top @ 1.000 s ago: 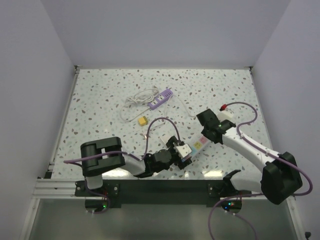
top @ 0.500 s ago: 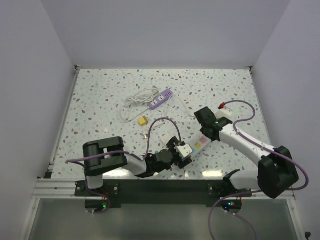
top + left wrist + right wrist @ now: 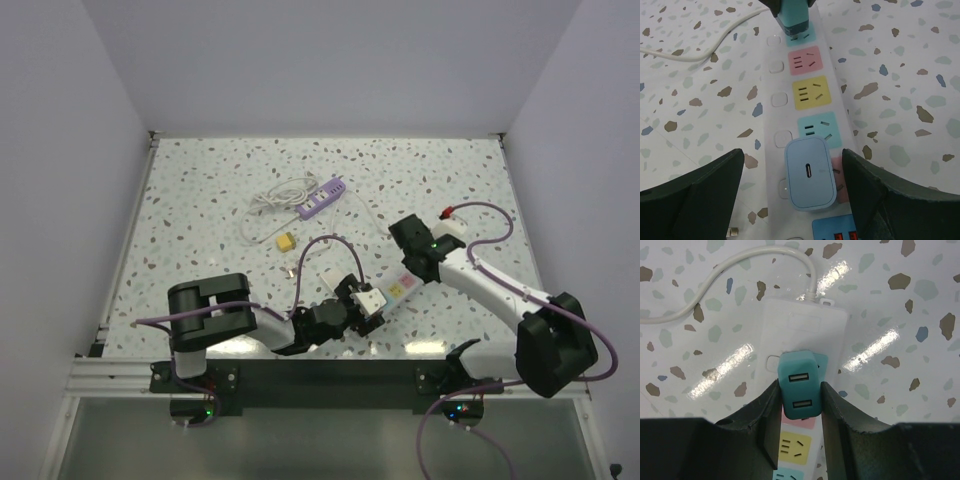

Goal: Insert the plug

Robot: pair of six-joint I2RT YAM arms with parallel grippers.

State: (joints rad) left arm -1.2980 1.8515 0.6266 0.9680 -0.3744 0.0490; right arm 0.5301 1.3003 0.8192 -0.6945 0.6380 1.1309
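Observation:
A white power strip point(image 3: 777, 75) with coloured sockets lies near the table's front edge point(image 3: 395, 288). A light-blue plug point(image 3: 810, 173) sits on a socket at its near end. My left gripper point(image 3: 792, 172) straddles this plug, open, with a gap on each side. At the cord end a teal USB plug point(image 3: 799, 385) stands on the teal socket, a little askew to it. My right gripper point(image 3: 800, 400) is shut on it, both fingers pressed against its sides. In the top view the right gripper point(image 3: 415, 262) hides the teal plug.
A purple power strip point(image 3: 322, 197) with a coiled white cable point(image 3: 275, 200) lies further back. A small yellow block point(image 3: 285, 242) sits in front of it. The white strip's cord point(image 3: 740, 262) curves away to the left. Walls close the table on three sides.
The right gripper has shifted slightly to the left with the teal plug. The left arm has barely moved, and its jaws stand a little narrower around the light-blue plug.

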